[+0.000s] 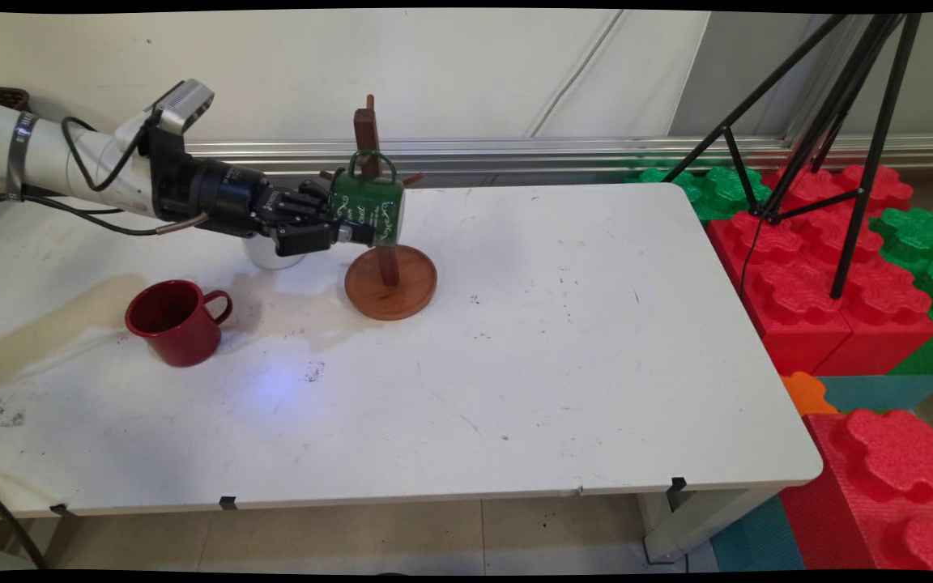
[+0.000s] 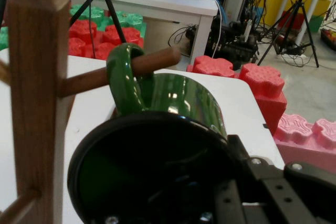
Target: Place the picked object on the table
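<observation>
Clamped by the gripper [image 1: 349, 233] at its rim, green mug [image 1: 369, 208] with handle threaded over a peg of the wooden mug tree [image 1: 389, 279], red mug [image 1: 177, 321] at eight o'clock on the table [image 1: 564, 364].

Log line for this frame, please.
end effector: shut on green mug | handle over mug tree peg | red mug on table

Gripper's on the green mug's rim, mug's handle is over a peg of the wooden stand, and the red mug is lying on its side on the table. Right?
Not quite: the red mug stands upright, as the main view shows. The gripper does hold the green mug by its rim, handle looped over a peg of the wooden stand.
</observation>
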Robot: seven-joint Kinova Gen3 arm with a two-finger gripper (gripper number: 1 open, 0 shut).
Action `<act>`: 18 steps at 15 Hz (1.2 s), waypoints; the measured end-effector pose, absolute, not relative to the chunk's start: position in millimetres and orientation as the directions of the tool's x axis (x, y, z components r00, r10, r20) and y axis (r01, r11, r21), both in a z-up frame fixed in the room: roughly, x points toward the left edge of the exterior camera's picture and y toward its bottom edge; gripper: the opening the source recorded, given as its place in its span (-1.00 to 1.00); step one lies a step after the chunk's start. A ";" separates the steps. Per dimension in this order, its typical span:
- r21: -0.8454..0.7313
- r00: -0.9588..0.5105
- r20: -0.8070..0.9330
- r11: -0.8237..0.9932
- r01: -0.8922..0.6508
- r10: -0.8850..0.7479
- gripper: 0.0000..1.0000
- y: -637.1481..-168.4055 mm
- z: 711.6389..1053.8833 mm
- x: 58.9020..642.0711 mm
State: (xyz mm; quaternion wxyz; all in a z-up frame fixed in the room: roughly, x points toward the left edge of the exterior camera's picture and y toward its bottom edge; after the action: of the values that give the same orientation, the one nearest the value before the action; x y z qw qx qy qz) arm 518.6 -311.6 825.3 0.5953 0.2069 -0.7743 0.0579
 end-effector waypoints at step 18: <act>0.089 -0.251 0.951 0.934 -0.346 -0.183 -1.00 -270.5 860.8 541.2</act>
State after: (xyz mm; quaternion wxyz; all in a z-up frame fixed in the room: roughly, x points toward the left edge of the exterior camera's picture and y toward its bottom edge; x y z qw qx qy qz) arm 541.2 -270.5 860.8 0.5886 0.1679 -0.7878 0.0690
